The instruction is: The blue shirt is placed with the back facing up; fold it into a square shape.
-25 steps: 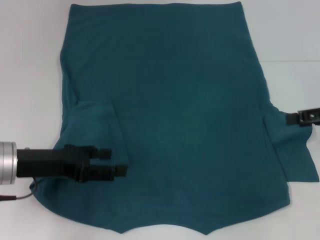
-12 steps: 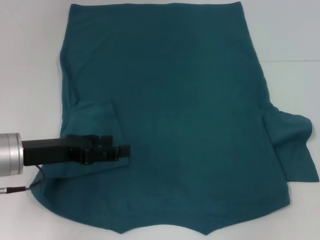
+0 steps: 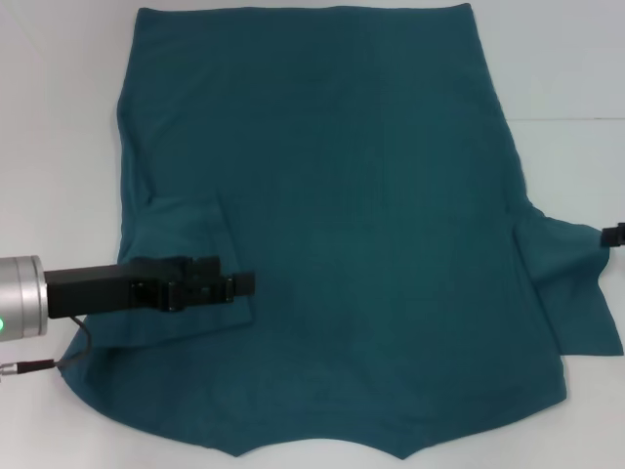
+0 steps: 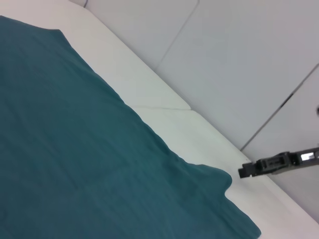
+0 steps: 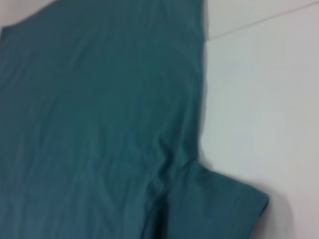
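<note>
Garment: the large dark teal-blue short-sleeved cotton shirt [image 3: 332, 225] lies flat on the white table [image 3: 59, 117], plain back up, hem at the far edge, collar at the near edge.
Left sleeve: already turned inward onto the body panel; its folded edge sits under the left gripper [image 3: 239, 285].
Left gripper: black, reaching in from the robot's left, well above the folded sleeve; the fingers are open, with no cloth pinched between them.
Right sleeve: spread outward on the table, not yet folded.
Right gripper [image 3: 614, 234]: only a tip shows at the edge of the head view, just beside the right sleeve; finger state cannot be told.
Risk, left: if cloth clings to the fingers, withdrawal could drag the sleeve open.
Risk, right: a shallow pinch at the sleeve edge could slip, leaving an uneven fold.
</note>
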Robot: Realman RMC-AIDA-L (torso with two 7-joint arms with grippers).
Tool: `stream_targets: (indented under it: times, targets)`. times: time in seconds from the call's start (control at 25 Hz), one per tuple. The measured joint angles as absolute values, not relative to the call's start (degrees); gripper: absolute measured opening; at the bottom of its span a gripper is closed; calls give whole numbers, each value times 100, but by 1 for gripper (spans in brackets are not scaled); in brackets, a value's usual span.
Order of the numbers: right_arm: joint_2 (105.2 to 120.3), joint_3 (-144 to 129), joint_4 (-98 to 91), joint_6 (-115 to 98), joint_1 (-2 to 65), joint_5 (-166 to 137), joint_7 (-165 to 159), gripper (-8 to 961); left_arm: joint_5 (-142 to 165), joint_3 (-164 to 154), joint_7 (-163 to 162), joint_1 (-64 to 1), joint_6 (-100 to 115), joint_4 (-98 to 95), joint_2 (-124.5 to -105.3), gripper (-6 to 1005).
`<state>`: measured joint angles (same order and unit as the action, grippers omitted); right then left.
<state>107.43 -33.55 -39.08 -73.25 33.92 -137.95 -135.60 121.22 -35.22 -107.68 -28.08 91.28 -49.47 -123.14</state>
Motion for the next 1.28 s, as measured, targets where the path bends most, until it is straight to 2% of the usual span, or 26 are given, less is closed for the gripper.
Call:
stream_targets:
  times: [0.24, 0.72, 0.92, 1.16, 1.28]
  targets:
    - [10782, -3392, -3459, -6933, 3706, -14190, -13595, 699, 12108, -3474, -10775, -2799, 9082, -4881, -12307, 859]
    - [10943, -3386, -3426, -6719, 3781, -14173, -13567, 700, 12109, -3471, -10769, -2786, 8957, -4868, -12313, 860]
    - [10962, -3464, -3377, -6650, 3816, -14229, -13606, 701, 12110, -3472, -10744, -2789, 8915, -4784, -12314, 859]
    - [10961, -3476, -3391, -6680, 3800, -14199, -13577, 638, 12111, -3472, -10741, -2792, 8874, -4735, -12296, 860]
    - [10960, -3475, -3395, -6679, 3798, -14192, -13561, 516, 12111, -3472, -10740, -2791, 8874, -4735, -12296, 860]
